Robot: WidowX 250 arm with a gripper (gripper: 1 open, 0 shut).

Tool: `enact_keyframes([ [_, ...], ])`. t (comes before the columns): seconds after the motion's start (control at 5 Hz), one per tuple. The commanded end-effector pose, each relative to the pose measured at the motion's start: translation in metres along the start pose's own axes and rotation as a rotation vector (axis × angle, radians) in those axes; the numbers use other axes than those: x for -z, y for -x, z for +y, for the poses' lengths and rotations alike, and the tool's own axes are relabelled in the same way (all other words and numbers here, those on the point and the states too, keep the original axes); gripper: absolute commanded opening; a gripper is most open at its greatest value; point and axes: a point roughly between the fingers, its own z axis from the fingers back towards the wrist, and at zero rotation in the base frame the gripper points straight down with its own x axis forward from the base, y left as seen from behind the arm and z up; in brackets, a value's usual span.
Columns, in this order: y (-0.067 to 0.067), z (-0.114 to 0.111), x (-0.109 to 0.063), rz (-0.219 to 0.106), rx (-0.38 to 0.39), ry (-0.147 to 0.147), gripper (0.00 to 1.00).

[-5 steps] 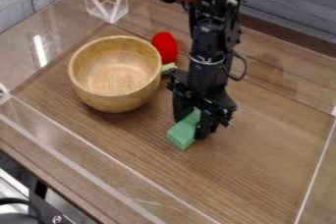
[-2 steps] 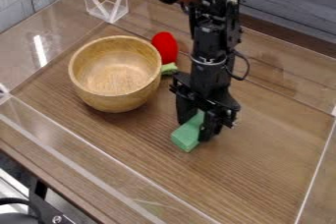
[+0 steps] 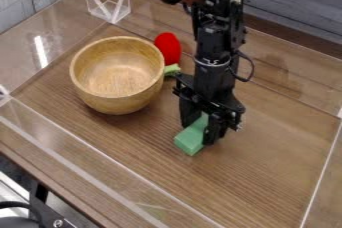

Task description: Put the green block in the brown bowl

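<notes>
The green block [image 3: 191, 137] lies on the wooden table, right of the brown bowl [image 3: 118, 74] and just in front of it. My gripper [image 3: 207, 124] points straight down over the block's far end, its black fingers shut on the green block. The block's near end sticks out toward the camera at the lower left of the fingers and looks to rest on the table. The light-brown bowl holds nothing. My black arm rises from the gripper toward the top of the view.
A rounded red object [image 3: 168, 46] sits behind the bowl's right rim, partly hidden by the bowl. Clear plastic walls [image 3: 40, 132] fence the table on the left, front and right. A clear folded stand [image 3: 108, 7] is at the back left.
The block's near end has shifted slightly right since the oldest frame. My lower arm and gripper have shifted with it.
</notes>
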Motion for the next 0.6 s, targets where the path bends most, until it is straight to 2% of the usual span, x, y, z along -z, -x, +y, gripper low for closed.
enact_keyframes([
  [0.0,-0.0023,-0.002,-0.0099,-0.032,0.012,0.005,0.0],
  [0.4,-0.0012,-0.0026,-0.0091,-0.023,0.009,0.016,0.0],
])
